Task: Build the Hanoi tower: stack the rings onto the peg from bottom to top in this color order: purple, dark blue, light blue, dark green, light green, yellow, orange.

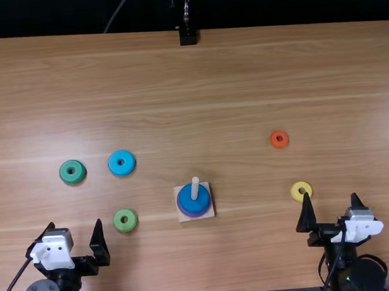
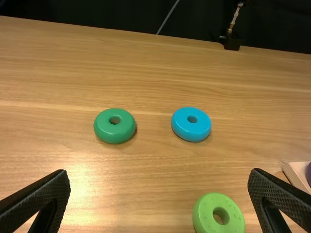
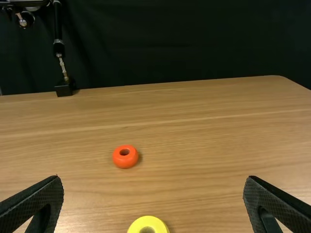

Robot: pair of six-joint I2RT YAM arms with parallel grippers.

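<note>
In the top view, the pale wooden peg [image 1: 195,186] stands upright on its square base [image 1: 210,213], a purple ring [image 1: 195,214] under a dark blue ring [image 1: 193,205]. Flat on the desk [image 1: 229,74] lie a light blue ring [image 1: 122,170], dark green ring [image 1: 72,178] and light green ring [image 1: 125,226] to its left, a small orange ring [image 1: 279,145] and yellow ring [image 1: 296,190] to its right. The left hand [image 1: 75,224] and right hand [image 1: 330,196] point toward the far edge.

The left wrist view shows the left hand open; the right wrist view, the right hand likewise.

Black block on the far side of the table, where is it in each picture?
Top view: the black block is at the far edge of the table, beyond the peg.
Left wrist view: the black block, beyond the light blue ring.
Right wrist view: the black block, beyond the orange ring.
Shared landmark: the table's far edge.
</note>
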